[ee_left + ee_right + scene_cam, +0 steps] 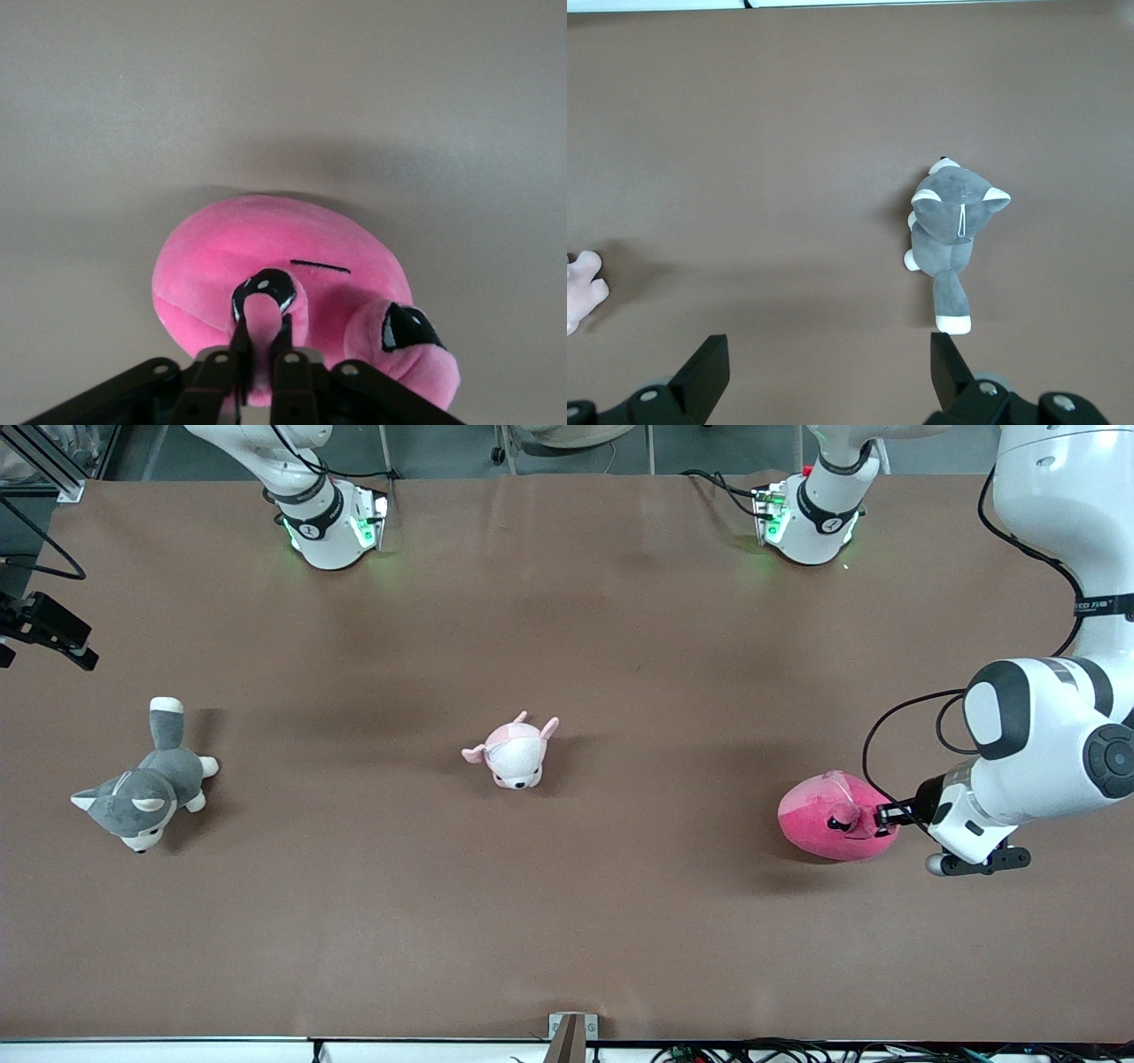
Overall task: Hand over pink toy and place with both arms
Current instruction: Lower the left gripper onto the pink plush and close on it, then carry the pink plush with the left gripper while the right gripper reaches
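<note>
Step in hand: the pickup. Left hand (879, 820) is pinched tight on a plush nub by one eye of the pink toy (833, 828), which sits on the bench (567, 921) at the left arm's end (not lifted yet). Right hand (828, 367) waits high, spread wide, empty. Next: lift, carry toward right hand
</note>
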